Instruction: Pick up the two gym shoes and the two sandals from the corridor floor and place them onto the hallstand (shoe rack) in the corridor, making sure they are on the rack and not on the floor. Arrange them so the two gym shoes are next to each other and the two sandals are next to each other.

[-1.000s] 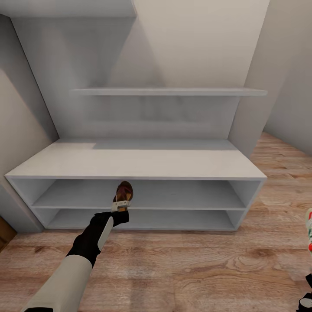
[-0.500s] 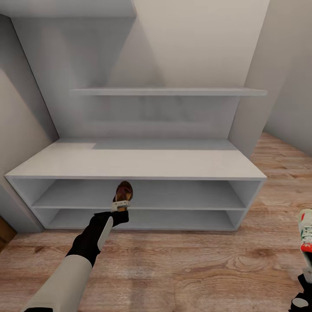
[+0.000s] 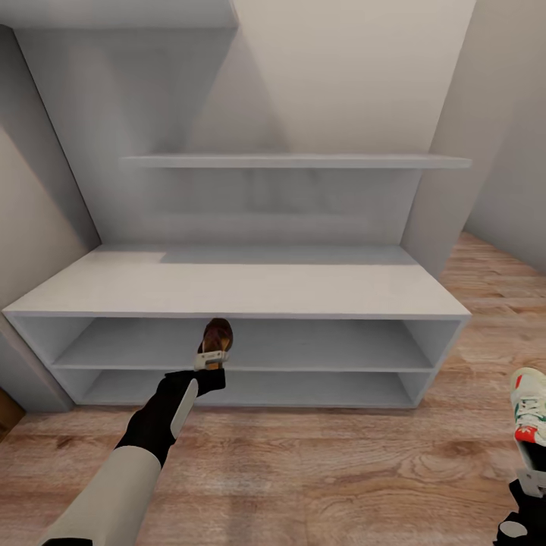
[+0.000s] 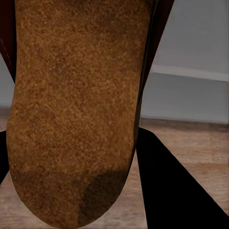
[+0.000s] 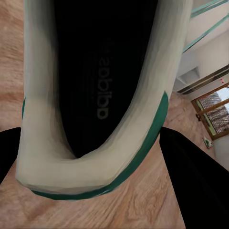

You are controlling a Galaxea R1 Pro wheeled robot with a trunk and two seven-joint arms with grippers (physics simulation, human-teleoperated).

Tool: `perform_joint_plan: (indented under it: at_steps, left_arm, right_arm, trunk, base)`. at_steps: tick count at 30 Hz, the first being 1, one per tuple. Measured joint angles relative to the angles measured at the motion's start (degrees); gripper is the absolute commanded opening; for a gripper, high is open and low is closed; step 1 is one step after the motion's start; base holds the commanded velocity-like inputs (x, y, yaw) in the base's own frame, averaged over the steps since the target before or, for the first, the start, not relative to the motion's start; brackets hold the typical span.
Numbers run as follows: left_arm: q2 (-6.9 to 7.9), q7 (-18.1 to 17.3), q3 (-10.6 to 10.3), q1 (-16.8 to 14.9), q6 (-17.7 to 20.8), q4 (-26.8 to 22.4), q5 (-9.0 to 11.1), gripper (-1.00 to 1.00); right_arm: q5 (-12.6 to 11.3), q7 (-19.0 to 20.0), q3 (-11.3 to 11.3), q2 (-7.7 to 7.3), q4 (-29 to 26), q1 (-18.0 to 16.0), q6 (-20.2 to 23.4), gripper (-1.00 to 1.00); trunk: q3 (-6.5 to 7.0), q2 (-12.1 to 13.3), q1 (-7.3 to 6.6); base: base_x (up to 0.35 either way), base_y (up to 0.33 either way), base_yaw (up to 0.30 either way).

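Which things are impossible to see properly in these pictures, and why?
- Dark brown leather-look sandal: head view, small; its lower part sits behind the left gripper.
- Sandal's underside: left wrist view faces its tan footbed.
- White green-striped gym shoe: head view, picture edge crops it.
- Right gripper: mostly cropped at that corner.

Matt grey rack, grainy wood floor, a rough-footbed sandal and a smooth shoe.

The rack (image 3: pixel 227 284) reads as smooth, matt, pale grey-white board, no shine on its top or shelves. The floor (image 3: pixel 318 470) is light brown wood plank with clear grain and a soft, low sheen. The sandal (image 3: pixel 218 337) in the left gripper (image 3: pixel 212 356) looks like dark brown leather with a slight gloss; seen from the left wrist, its footbed (image 4: pixel 76 109) is tan, rough and grainy, like cork or suede. The shoe (image 3: pixel 528 406) at the right gripper (image 3: pixel 528 479) is smooth off-white leather-look with green trim; its inside is matt black. The arm casings look like matt black and white plastic.
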Motion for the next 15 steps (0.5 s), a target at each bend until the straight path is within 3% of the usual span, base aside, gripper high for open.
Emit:
perform_joint_plan:
  at_steps: [15]
  left_arm:
    - [0.1, 0.0, 0.01, 0.0, 0.03, 0.26, -0.01, -1.0]
  right_arm:
    - [0.0, 0.0, -0.02, 0.06, 0.0, 0.0, 0.0, -1.0]
  trunk:
    - [0.0, 0.0, 0.0]
  base:
    - [0.08, 0.0, 0.0]
